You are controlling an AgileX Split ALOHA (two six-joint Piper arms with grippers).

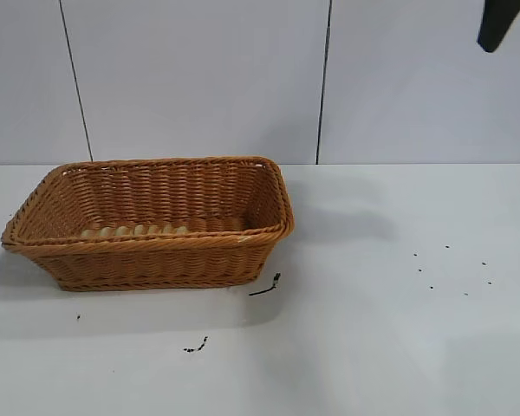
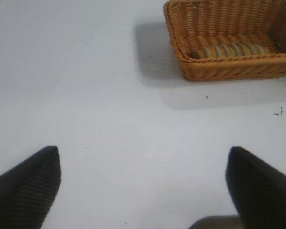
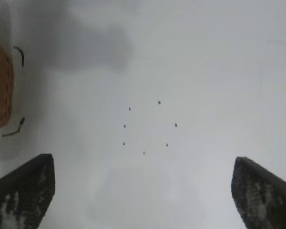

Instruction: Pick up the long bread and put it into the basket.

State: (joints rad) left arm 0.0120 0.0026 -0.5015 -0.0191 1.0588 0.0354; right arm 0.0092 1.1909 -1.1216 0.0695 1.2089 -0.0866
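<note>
A: Where's the long bread (image 1: 134, 230)?

B: Lying inside the basket (image 1: 156, 260) at centre-left of the frame, along its near wall.

A: And the grippers?

B: Left gripper (image 2: 143, 186) and right gripper (image 3: 143, 191) both hang spread wide and empty over bare table (image 1: 399, 347). The placing looks done; only parking the arms remains.

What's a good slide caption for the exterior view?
Long bread lies inside the basket; right gripper raised above the table.
</note>
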